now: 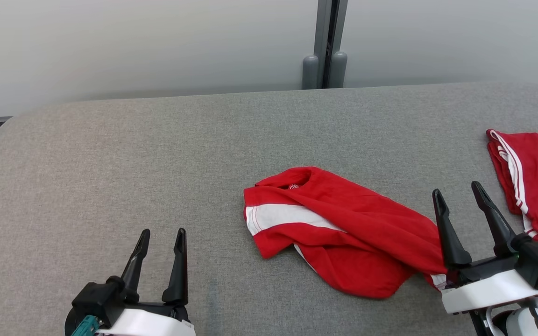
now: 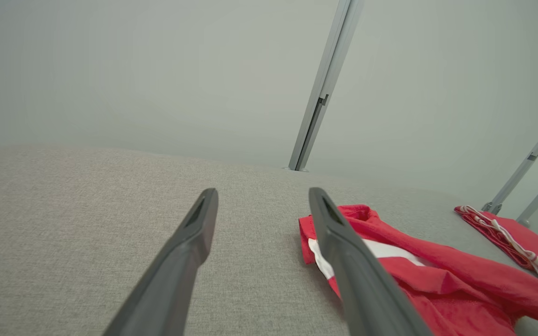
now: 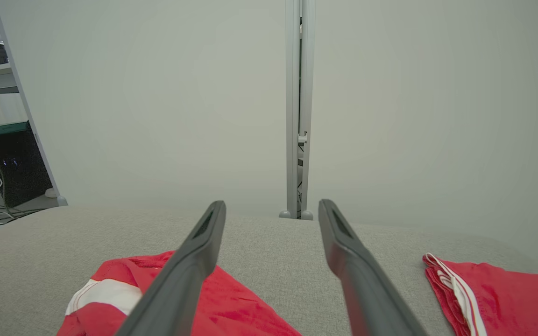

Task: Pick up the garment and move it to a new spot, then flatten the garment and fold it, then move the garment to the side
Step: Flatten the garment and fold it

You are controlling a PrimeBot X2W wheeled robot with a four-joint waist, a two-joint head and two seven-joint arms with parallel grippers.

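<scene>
The garment (image 1: 339, 228), red with a white band, was found lying crumpled on the grey pad (image 1: 133, 154), right of centre. It was bunched and partly doubled over itself, so flattening was judged not yet done.

The right gripper (image 1: 456, 187) was held with its jaws spread wide and nothing between them, just beside the garment's right end. From the head view its base appeared to overlap that end, though contact could not be made out. That placement was judged to suit a grasp on the cloth's near edge.

The left gripper (image 1: 163, 231) was likewise held spread and empty, well to the left over bare pad. It was judged to be kept clear until a second corner was needed.

A second red piece (image 1: 535, 182), white-striped, was laid neatly at the pad's right edge, apart from the garment. It was taken for one already set aside.
</scene>
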